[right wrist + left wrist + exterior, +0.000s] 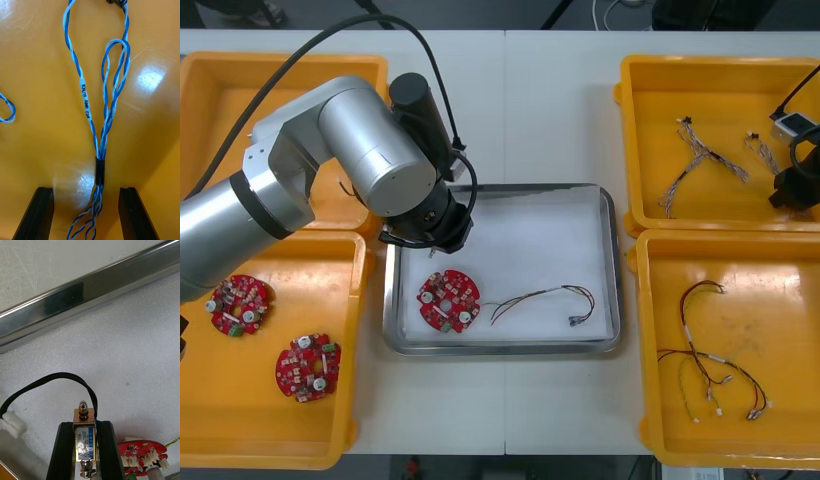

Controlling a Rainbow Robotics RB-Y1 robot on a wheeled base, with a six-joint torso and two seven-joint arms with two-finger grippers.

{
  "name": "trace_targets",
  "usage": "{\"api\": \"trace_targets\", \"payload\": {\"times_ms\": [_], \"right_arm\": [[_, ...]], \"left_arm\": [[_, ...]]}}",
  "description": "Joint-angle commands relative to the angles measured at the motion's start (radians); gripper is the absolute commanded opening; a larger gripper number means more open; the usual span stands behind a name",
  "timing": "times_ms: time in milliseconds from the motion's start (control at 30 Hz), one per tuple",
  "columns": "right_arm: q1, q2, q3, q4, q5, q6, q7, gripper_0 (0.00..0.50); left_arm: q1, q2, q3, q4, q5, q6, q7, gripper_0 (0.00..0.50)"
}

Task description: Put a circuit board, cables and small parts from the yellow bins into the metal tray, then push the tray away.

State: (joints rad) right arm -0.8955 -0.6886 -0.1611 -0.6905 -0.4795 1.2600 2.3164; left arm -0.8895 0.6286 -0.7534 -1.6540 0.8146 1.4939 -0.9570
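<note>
A small metal part (84,435) is clamped in the left pincer (85,427) over the white-lined tray (608,260), near a circuit board (448,300). Farther off, a blue-and-white cable (98,142), lettered "KN/H…", is straddled by the right pincer (86,191), held apart, in a yellow bin (37,112).

Four yellow bins (720,90) and one metal tray (500,346). Three round red circuit boards (448,299): one in the tray, two (241,305) (307,367) in the near left bin. One thin cable (540,297) in the tray. Two twisted blue and white cables (695,160) in the far right bin. The tangled cables (705,360) in the near right bin cannot be counted. One small metal part (84,435) appears in the left wrist view.
</note>
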Motion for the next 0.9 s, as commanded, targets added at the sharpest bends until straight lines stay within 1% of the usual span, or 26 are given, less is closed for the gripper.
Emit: {"api": "trace_targets", "payload": {"times_ms": [33,67,100,167,200,233,467,600,667,733,900], "right_arm": [[-0.025,-0.005,0.037,-0.007,-0.014,-0.01,0.038,0.413],[-0.025,-0.003,0.043,-0.007,-0.016,-0.01,0.038,0.375],[-0.023,-0.003,0.057,-0.007,-0.021,-0.018,0.035,0.221],[-0.025,-0.002,0.064,-0.007,-0.022,-0.021,0.034,0.11],[-0.025,-0.002,0.069,-0.007,-0.021,-0.025,0.032,0.033],[-0.023,-0.002,0.071,-0.007,-0.022,-0.025,0.031,0.007],[-0.025,-0.003,0.069,-0.012,-0.011,-0.025,0.038,0.0],[-0.025,-0.006,0.064,-0.067,-0.002,0.009,0.034,0.0],[-0.025,-0.011,0.055,-0.118,0.005,0.065,0.029,0.0],[-0.025,-0.017,0.034,-0.165,0.013,0.133,0.027,0.0],[-0.025,-0.028,0.011,-0.288,0.016,0.297,0.032,0.0]], "left_arm": [[-0.011,-0.02,-0.03,-0.003,-0.02,-0.018,0.047,0.084],[-0.011,-0.02,-0.032,-0.003,-0.022,-0.02,0.047,0.144],[-0.011,-0.02,-0.035,-0.003,-0.023,-0.023,0.047,0.296],[-0.011,-0.02,-0.037,-0.003,-0.023,-0.023,0.047,0.373],[-0.009,-0.02,-0.038,-0.003,-0.023,-0.023,0.047,0.482],[-0.009,-0.02,-0.038,-0.003,-0.023,-0.023,0.047,0.5],[-0.009,-0.015,-0.038,-0.003,-0.018,-0.023,0.047,0.5],[-0.011,-0.003,-0.034,-0.012,-0.017,-0.021,0.049,0.5],[-0.011,0.003,-0.021,-0.026,-0.015,-0.014,0.052,0.5],[-0.011,0.01,0.011,-0.041,-0.006,0.017,0.053,0.5],[-0.016,0.019,0.121,-0.095,0.031,0.127,0.053,0.5]]}}
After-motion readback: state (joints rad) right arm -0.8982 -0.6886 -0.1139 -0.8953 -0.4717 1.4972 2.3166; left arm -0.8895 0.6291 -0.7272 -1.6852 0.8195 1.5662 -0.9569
